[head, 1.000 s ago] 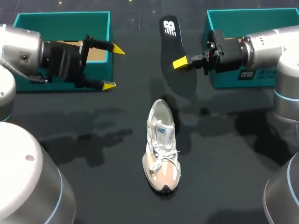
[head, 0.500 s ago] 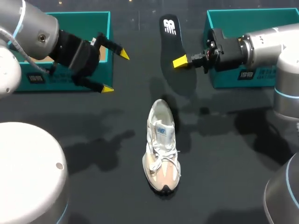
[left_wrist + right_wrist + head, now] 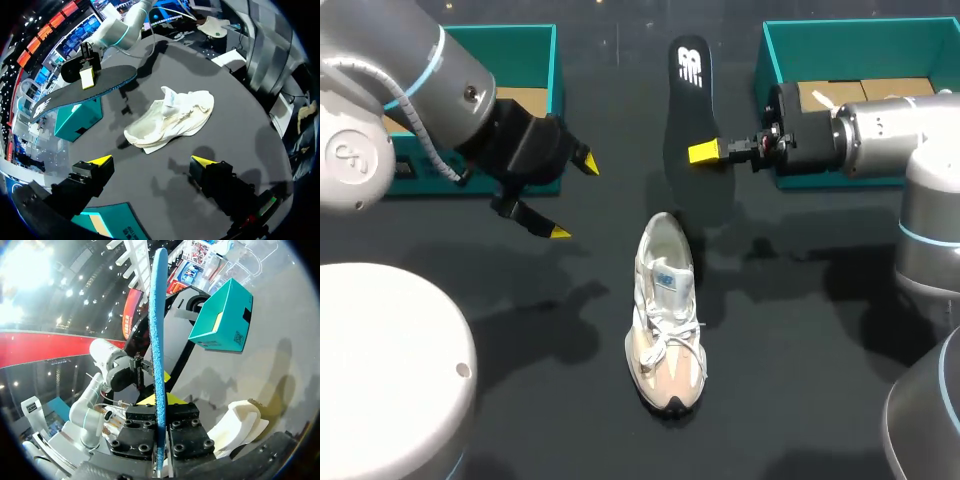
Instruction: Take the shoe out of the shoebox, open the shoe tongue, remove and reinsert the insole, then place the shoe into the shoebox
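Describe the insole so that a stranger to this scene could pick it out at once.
On the black table, look between the two teal shoeboxes at the far side. There, beyond the white shoe, the right gripper holds the insole raised. It alone is flat and dark, with a white logo at its far end.

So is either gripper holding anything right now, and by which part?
Right gripper pinches the insole by one long edge, about midway; left gripper is open and empty.

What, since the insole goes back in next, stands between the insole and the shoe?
Nothing visible: the insole, in the right end effector, has an open path to the shoe; the left end effector hangs aside.
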`<move>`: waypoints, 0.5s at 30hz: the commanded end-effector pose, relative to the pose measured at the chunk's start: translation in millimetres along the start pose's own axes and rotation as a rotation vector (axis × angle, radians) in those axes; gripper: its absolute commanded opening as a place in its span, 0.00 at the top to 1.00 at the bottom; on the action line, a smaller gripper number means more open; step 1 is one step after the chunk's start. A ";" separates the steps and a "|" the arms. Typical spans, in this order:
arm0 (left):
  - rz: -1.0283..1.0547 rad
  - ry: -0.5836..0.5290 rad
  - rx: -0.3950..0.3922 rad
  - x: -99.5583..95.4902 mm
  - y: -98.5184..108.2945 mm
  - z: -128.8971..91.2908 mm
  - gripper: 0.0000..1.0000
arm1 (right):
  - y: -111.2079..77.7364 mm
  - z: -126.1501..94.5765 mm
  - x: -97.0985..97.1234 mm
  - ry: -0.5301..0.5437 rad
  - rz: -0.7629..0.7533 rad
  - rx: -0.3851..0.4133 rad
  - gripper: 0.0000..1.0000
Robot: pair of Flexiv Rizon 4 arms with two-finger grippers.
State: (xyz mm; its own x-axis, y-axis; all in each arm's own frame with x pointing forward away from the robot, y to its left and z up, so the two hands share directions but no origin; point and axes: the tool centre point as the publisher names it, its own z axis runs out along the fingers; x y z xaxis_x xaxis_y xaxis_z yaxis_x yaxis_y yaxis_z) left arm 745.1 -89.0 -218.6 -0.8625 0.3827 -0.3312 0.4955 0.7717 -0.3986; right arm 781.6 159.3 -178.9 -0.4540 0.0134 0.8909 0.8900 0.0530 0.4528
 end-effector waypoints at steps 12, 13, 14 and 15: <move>-0.152 0.047 0.002 3.9 11.5 44.9 0.00 | 0.3 9.7 -26.2 -0.003 -0.059 -0.042 1.00; -0.176 0.058 -0.017 4.1 13.6 48.8 0.00 | 1.3 10.8 -28.8 0.007 -0.085 -0.039 1.00; -0.185 0.077 0.007 4.8 14.6 51.8 0.00 | 2.3 11.9 -30.6 0.027 -0.106 -0.035 1.00; -0.208 0.087 0.006 5.3 15.7 54.2 0.00 | 2.9 12.5 -31.7 0.022 -0.117 -0.034 1.00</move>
State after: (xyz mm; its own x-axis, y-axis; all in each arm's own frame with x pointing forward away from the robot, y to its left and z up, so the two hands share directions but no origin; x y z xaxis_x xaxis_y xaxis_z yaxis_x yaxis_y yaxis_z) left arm 740.5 -89.5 -255.5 -0.9461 0.2593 -0.1941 0.3207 0.8340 -0.4490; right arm 788.6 163.3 -197.6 -0.5465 0.0127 0.8374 0.8374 0.0157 0.5463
